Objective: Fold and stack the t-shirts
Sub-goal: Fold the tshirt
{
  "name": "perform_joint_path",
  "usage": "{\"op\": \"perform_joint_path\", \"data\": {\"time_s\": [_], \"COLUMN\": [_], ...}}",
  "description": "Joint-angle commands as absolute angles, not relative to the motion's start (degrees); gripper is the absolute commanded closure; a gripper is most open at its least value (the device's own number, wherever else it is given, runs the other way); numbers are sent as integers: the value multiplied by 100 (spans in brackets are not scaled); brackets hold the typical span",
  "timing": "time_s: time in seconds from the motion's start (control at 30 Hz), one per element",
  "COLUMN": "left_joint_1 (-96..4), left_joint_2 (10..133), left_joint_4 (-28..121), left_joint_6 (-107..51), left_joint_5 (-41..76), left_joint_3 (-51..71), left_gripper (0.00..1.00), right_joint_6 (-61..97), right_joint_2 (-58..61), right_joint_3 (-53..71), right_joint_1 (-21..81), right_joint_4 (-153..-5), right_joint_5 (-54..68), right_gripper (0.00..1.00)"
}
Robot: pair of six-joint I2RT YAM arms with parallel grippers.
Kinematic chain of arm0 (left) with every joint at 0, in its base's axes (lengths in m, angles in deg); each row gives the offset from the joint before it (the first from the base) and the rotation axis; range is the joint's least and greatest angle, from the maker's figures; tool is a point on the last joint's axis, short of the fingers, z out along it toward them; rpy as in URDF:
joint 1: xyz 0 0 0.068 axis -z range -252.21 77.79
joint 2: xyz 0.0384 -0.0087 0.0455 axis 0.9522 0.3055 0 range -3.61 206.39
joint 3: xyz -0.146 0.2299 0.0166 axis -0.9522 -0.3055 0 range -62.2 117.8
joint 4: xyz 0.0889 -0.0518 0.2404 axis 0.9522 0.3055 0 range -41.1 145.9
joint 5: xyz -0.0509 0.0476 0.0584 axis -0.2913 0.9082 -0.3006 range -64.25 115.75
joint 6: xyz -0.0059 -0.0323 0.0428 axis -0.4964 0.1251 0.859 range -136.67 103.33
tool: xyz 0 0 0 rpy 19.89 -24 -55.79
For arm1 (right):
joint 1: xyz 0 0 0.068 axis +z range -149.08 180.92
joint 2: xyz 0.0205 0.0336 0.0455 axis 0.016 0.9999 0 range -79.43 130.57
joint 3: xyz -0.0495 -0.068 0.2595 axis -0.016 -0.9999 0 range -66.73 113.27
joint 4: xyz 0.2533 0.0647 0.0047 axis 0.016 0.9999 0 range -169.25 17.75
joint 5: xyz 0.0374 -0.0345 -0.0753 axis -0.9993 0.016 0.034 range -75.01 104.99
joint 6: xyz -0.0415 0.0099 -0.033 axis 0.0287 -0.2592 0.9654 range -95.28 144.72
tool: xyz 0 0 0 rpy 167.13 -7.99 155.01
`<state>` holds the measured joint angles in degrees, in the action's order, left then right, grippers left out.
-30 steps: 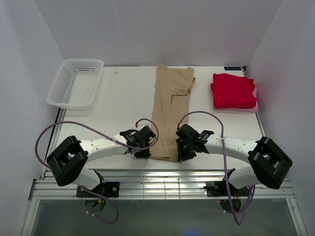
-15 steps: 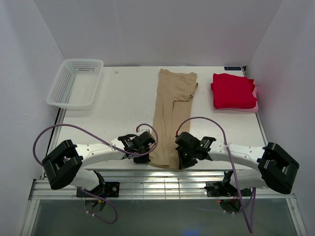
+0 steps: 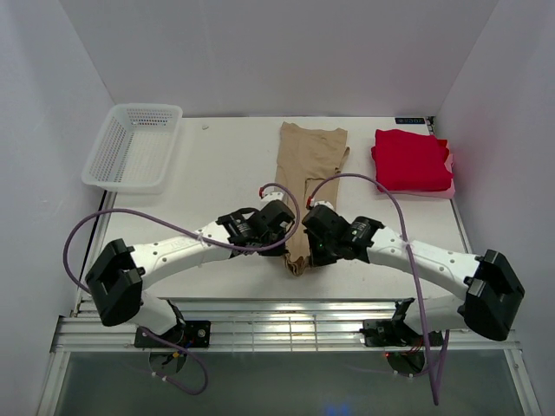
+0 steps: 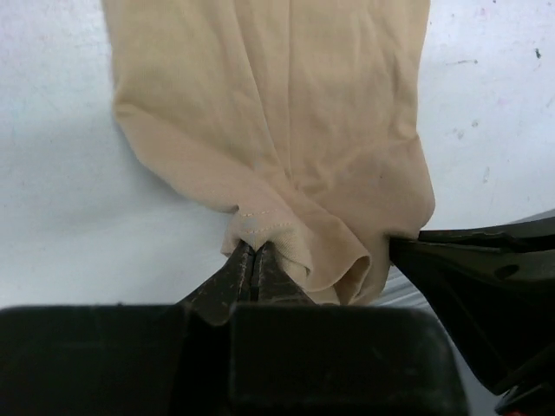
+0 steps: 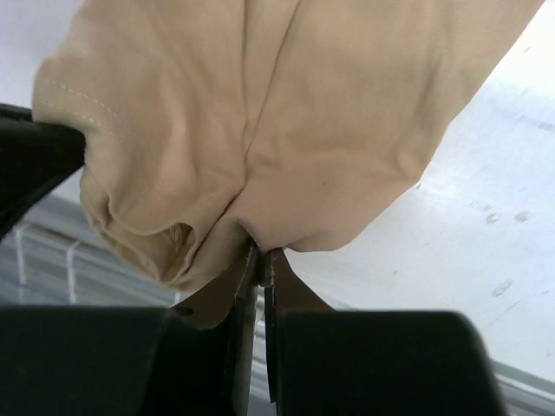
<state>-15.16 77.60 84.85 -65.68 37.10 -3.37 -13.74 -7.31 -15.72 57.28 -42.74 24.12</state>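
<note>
On the white worktop [image 3: 217, 173], white walls [image 3: 260, 52] around, left pincer [image 4: 251, 264] and right pincer [image 5: 260, 256] both pinch the tan shirt [image 3: 310, 156] at its near hem; red shirt [image 3: 409, 160] sits folded far right.

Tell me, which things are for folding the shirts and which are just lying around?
For the job: tan t-shirt, red t-shirt, left gripper and right gripper, both pinching the tan one.
Just lying about: white mesh basket.
</note>
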Motion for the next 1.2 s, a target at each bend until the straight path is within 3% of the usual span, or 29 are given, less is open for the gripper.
{"op": "perform_joint_path", "data": {"time_s": [0.0, 0.47, 1.17], "left_joint_1": [-1631, -2685, -3758], "left_joint_2": [8347, 9737, 11908], "left_joint_4": [8468, 7694, 7861], "left_joint_6": [-6159, -4911, -3829], "left_joint_5": [4113, 4192, 3858], "left_joint_3": [115, 1451, 4361], "left_gripper": [100, 100, 100], "right_joint_6": [-939, 616, 1883], "right_joint_2": [-262, 1153, 3632], "right_joint_3": [-1145, -38, 2994], "right_joint_1": [5515, 3995, 2492], "right_joint_4": [-4146, -4629, -4322], "right_joint_5": [2966, 3143, 2800], "right_gripper": [92, 92, 92]}}
